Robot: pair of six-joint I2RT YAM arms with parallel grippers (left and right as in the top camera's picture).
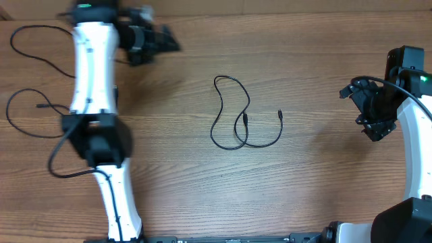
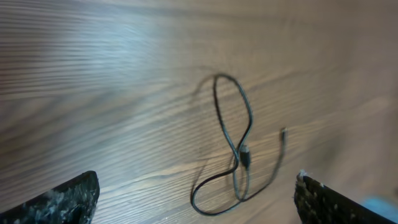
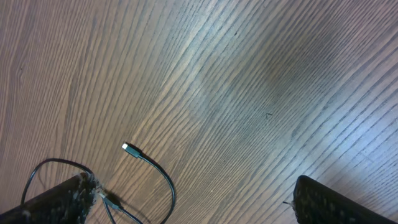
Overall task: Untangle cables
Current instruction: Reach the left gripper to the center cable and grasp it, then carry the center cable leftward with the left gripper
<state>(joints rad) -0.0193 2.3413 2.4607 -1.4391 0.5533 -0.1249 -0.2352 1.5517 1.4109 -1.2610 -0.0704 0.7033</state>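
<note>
Black cable (image 1: 245,120) lies between left hand (image 1: 162,40) and right hand (image 1: 364,111)

Both arms are fat white tubes with chunky black joints. The left arm (image 1: 91,61), by the left edge of the desk, has a thick black wire (image 1: 59,158) looping off its joint. The right arm (image 1: 417,128), by the right edge, has a black wire (image 1: 388,82) too, and a tiny green light (image 1: 424,79). The left gripper (image 1: 156,39) and right gripper (image 1: 370,111) are black, and their fingers (image 2: 62,199) have pale speckles.
</note>
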